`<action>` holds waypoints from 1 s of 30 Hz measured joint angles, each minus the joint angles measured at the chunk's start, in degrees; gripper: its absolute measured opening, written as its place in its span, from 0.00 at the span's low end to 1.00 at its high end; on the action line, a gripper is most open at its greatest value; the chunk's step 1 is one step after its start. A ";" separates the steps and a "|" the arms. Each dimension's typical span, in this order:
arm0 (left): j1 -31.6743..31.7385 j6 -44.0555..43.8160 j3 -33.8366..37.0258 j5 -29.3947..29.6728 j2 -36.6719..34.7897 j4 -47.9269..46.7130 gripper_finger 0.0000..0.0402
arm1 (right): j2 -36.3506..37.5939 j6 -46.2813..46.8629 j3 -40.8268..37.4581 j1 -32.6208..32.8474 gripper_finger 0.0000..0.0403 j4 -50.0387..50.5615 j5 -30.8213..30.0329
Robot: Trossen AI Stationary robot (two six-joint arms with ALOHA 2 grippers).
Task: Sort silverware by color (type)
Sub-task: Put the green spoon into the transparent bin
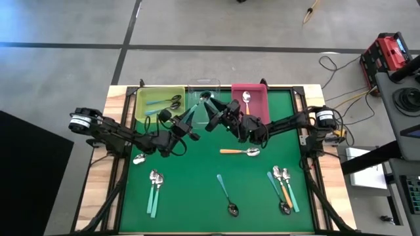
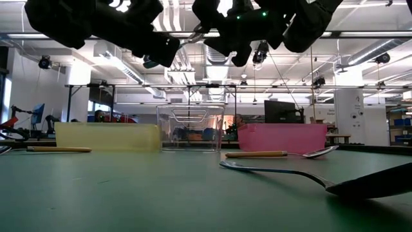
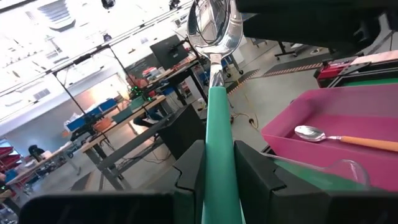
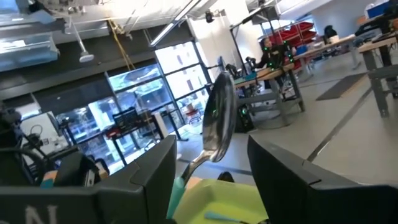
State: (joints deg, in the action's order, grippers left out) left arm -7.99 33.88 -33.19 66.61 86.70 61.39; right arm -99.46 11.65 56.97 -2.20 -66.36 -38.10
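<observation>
The left gripper pinches a teal-handled spoon by its handle, held up over the clear bin at the table's far edge, while the right gripper stands spread just beside the spoon's bowl. The sensible move is for the right gripper to close on the spoon's bowl end and take it from the left. The left wrist view shows the pinch; the high view shows the yellow bin, pink bin and the loose spoons left on the mat.

Both end effectors meet above clear bin; teal spoon in left end effector; right end effector beside it.
</observation>
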 joint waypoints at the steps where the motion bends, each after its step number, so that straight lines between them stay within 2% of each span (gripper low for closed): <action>1: -0.05 -0.10 0.02 -0.02 0.00 0.00 0.13 | 0.00 0.35 0.02 -0.35 0.47 -0.01 0.02; 7: -0.09 -1.56 0.02 -1.75 0.00 -0.03 0.13 | 0.02 0.36 0.07 -2.18 0.46 0.01 1.35; 11: -0.09 -2.98 0.02 -3.54 0.00 -0.07 0.13 | 0.02 0.96 0.07 -3.31 0.43 0.01 5.92; 14: -0.09 -3.09 0.02 -3.74 0.00 -0.07 0.13 | 0.02 0.50 0.07 -3.50 0.40 -0.01 6.88; 18: -0.07 -3.09 0.02 -3.74 0.00 -0.07 0.13 | 0.02 -0.97 0.07 -3.47 0.31 -0.04 6.98; 26: 0.01 -2.91 0.04 -4.01 0.01 -0.51 0.13 | 0.02 -2.68 0.07 -3.39 0.05 -0.29 7.10; 30: 0.02 -3.27 0.11 -5.16 0.04 -0.80 0.15 | 0.17 -2.70 0.09 -3.26 0.03 -0.45 7.21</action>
State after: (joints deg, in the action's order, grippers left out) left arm -7.97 30.61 -33.08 61.45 86.74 60.58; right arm -99.29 8.95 57.06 -5.45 -66.81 -30.90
